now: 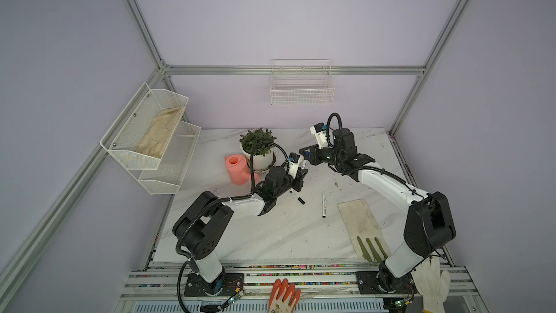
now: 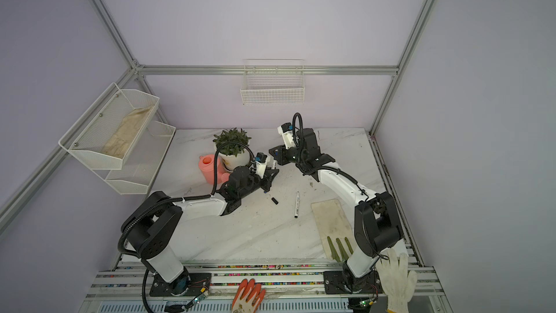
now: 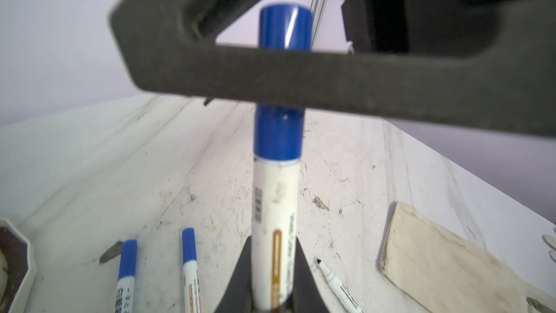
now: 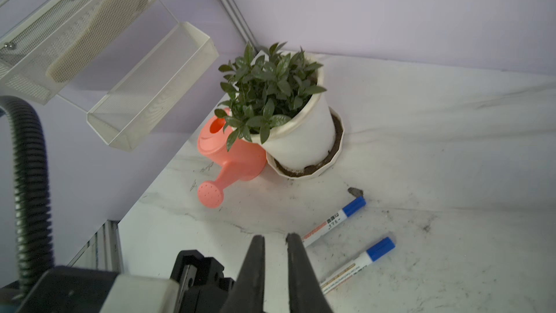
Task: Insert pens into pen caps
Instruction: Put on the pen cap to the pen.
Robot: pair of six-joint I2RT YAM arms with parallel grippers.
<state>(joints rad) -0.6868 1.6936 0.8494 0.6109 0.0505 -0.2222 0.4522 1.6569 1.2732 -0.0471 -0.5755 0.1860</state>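
Observation:
My left gripper (image 1: 301, 176) (image 3: 273, 239) is shut on a white-barrelled pen (image 3: 275, 206) that carries a blue cap (image 3: 278, 140) (image 1: 307, 154) on its raised end. My right gripper (image 1: 303, 151) (image 4: 276, 236) meets it there. One dark finger (image 3: 301, 85) lies across the cap. Its jaws stand almost together with nothing showing between them. Two blue-capped pens (image 4: 334, 221) (image 4: 358, 261) lie on the table under the arms. A black-tipped pen (image 1: 324, 204) (image 2: 297, 204) lies uncapped mid-table, its black cap (image 1: 301, 200) (image 2: 274, 200) just left of it.
A potted plant (image 1: 259, 149) and a pink watering can (image 1: 239, 170) stand behind the left arm. A beige glove (image 1: 361, 224) lies at the right. White mesh racks (image 1: 156, 133) hang on the left wall, a wire basket (image 1: 301, 85) on the back wall.

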